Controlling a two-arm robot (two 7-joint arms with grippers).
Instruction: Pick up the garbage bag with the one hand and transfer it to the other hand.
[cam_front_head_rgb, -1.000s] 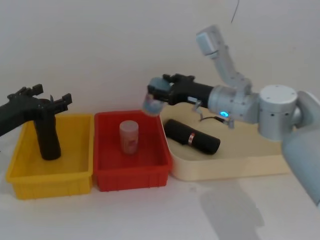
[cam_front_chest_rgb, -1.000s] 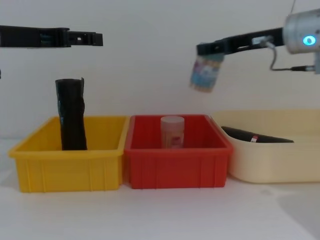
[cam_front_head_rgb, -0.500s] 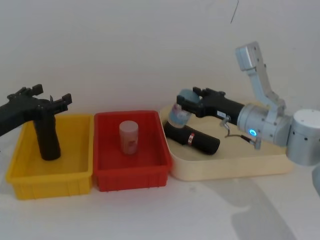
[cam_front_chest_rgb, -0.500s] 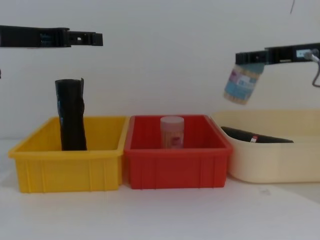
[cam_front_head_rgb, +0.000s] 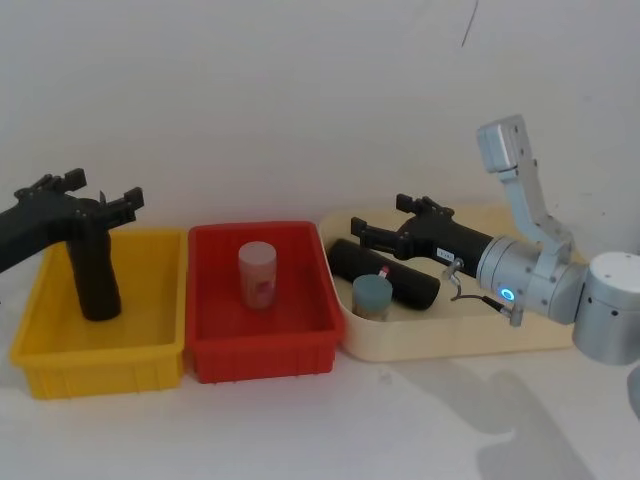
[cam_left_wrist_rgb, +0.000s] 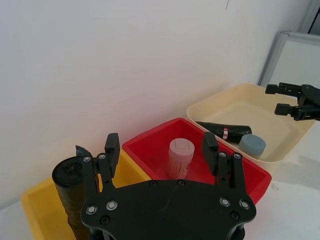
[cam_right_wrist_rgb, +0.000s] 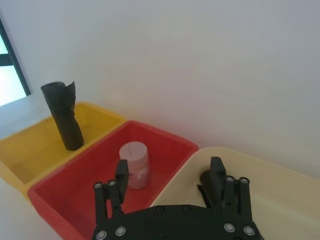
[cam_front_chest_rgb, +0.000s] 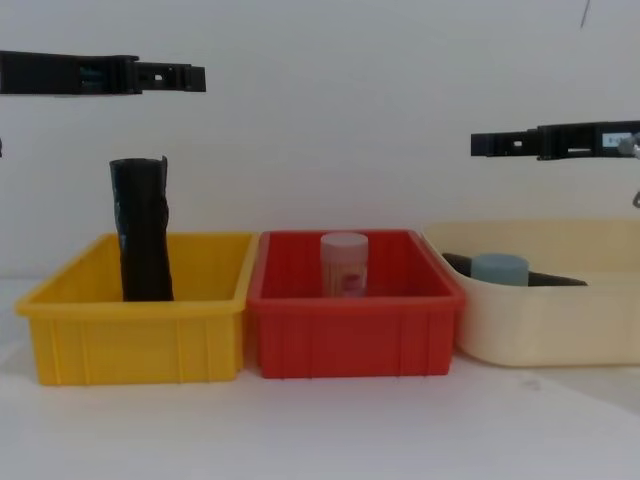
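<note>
Garbage bag (cam_front_head_rgb: 385, 272) and blue-lidded jar (cam_front_head_rgb: 372, 296) in cream tray (cam_front_head_rgb: 470, 335); right hand (cam_front_head_rgb: 375, 230) above, fingers wide, empty.

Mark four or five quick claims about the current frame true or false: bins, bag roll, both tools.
1. The garbage bag lies in the cream tray. True.
2. The right tool grips the blue-capped cup. False: its fingers are open and empty above the tray, and the cup stands in the tray against the bag.
3. The left tool hangs open above the yellow bin. True.
4. The matte black roll lies flat in the red bin. False: it stands upright in the yellow bin.
5. The red bin holds a pale pink-labelled jar. True.
</note>
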